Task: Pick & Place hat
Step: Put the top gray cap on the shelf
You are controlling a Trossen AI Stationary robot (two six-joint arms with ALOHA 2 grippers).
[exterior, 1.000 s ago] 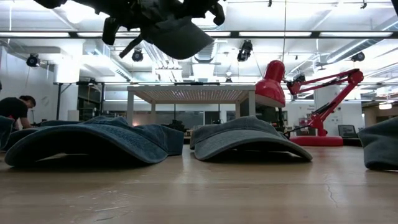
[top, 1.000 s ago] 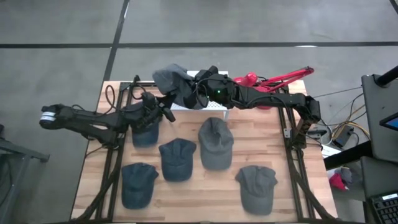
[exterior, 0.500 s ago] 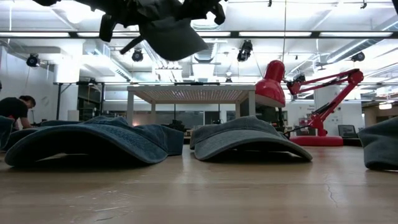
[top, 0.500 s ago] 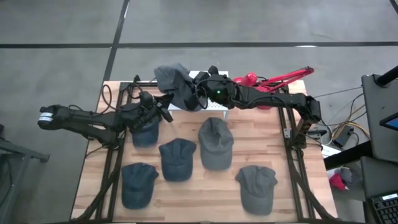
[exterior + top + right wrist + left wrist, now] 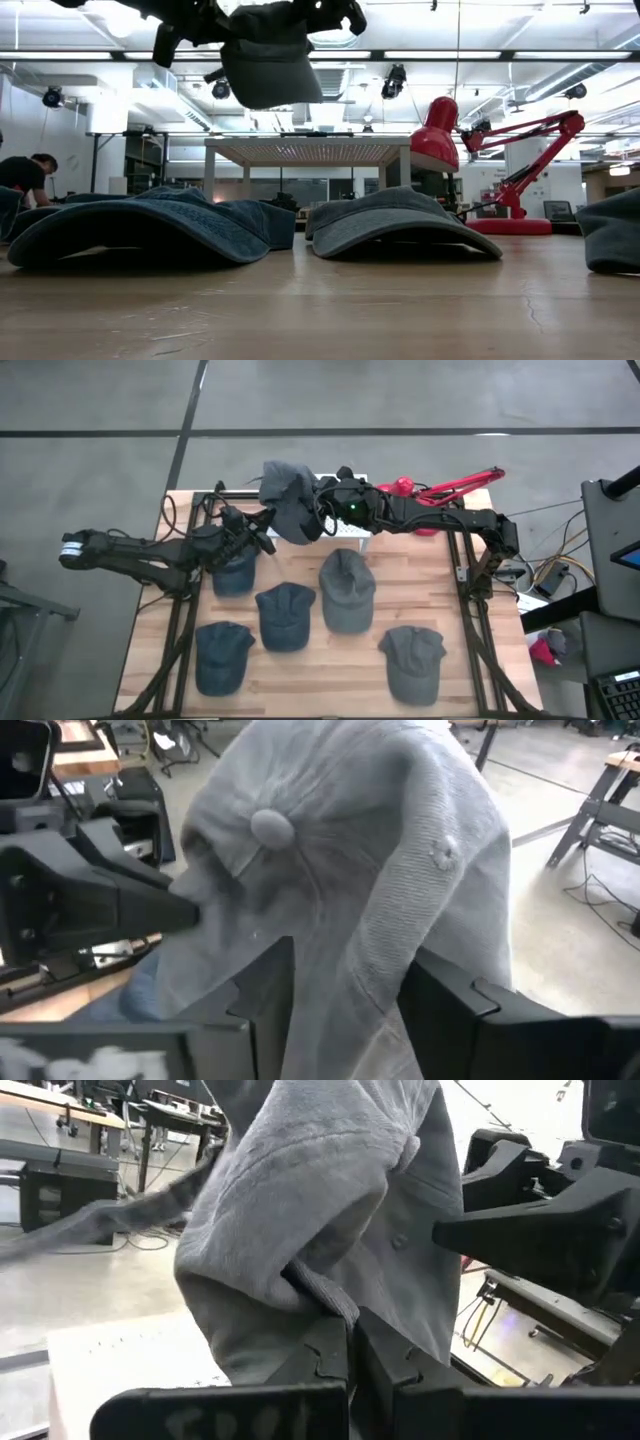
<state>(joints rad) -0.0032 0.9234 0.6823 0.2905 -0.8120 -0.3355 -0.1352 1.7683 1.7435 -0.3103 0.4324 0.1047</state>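
A grey hat (image 5: 288,500) hangs in the air over the table's back edge, between my two grippers. My left gripper (image 5: 266,527) reaches in from the left and is shut on the hat's lower edge; in the left wrist view its fingertips (image 5: 335,1342) pinch the fabric of the hat (image 5: 330,1190). My right gripper (image 5: 323,513) comes from the right, and its fingers (image 5: 262,995) stand apart with the hat (image 5: 340,850) draped loosely between them. In the low view the hat (image 5: 268,70) dangles high above the table, brim hanging down.
Several blue and grey hats lie on the wooden table (image 5: 300,675), among them a blue one (image 5: 283,615), a grey one (image 5: 347,590) and another grey one (image 5: 413,660). A red desk lamp (image 5: 440,488) stands at the back right. A white stand (image 5: 345,531) sits under the right arm.
The right gripper's fingers have spread apart. The hat has swung and now hangs straighter down from the left gripper, which stays shut on it.
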